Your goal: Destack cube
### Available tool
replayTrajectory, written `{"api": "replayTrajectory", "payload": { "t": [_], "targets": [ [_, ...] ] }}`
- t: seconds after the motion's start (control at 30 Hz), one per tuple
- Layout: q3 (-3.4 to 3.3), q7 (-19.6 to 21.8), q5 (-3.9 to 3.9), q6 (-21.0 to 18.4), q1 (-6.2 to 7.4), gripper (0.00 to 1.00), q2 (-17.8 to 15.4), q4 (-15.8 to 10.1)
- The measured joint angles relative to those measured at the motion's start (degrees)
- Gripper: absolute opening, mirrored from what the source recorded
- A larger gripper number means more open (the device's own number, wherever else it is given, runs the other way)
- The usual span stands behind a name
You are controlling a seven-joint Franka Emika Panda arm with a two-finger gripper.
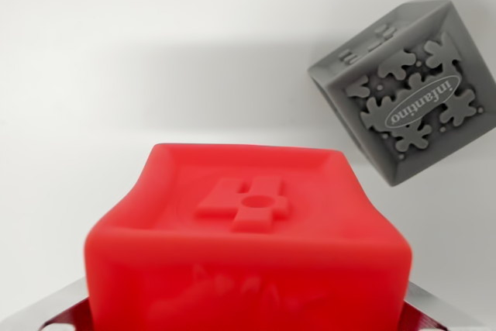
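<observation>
A red soft cube (pixel 248 230) fills the lower middle of the wrist view, very close to the camera, with a raised figure on its top face. It sits between my gripper's (pixel 244 314) two metal fingers, whose tips show at the bottom left (pixel 46 309) and bottom right (pixel 435 308) corners, pressed against the cube's sides. A grey cube (pixel 407 91) with raised splat shapes and an "infantino" label lies apart on the white surface at the upper right, turned at an angle. It does not touch the red cube.
The white tabletop (pixel 155 60) spreads across the upper and left part of the view, with a soft shadow behind the red cube.
</observation>
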Motion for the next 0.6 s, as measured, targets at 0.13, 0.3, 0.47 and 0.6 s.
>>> {"api": "replayTrajectory", "payload": {
  "t": [0.13,0.3,0.47,0.6],
  "targets": [
    [-0.01,2.2,0.01,0.3,0.37,0.00,0.1,-0.3],
    [-0.01,4.6,0.01,0.8,0.72,0.00,0.1,-0.7],
    [-0.01,7.3,0.02,1.2,1.14,0.00,0.3,-1.0],
    [-0.01,9.2,0.02,1.5,1.43,0.00,0.3,-1.3]
  ]
}}
